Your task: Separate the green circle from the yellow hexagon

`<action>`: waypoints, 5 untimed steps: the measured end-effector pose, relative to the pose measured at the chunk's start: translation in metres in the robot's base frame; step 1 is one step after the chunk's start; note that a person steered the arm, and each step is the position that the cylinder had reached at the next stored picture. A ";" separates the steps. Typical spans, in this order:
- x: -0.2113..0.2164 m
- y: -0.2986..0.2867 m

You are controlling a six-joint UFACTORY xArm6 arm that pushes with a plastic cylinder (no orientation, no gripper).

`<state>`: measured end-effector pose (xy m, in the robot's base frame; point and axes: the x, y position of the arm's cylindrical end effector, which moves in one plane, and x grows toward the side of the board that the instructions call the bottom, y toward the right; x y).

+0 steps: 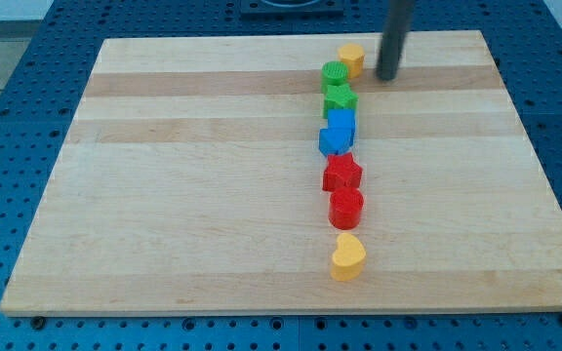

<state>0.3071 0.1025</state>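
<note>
My tip (386, 75), a bare rod with no claw to open or close, sits just right of the yellow hexagon (351, 58), which touches the green circle (335, 74) lying to its near-left at the counter's (183, 195) far edge.

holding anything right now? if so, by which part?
Nothing is held. My tip rests on the board, just to the view's right of the yellow hexagon, apart from it and from the green circle.

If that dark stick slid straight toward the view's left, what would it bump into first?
Probably the yellow hexagon block, just left of my tip; the green circle block lies right behind it. Depth is uncertain.
</note>
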 end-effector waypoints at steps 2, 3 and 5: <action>-0.026 -0.044; -0.035 -0.026; -0.037 -0.163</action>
<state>0.2698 -0.0604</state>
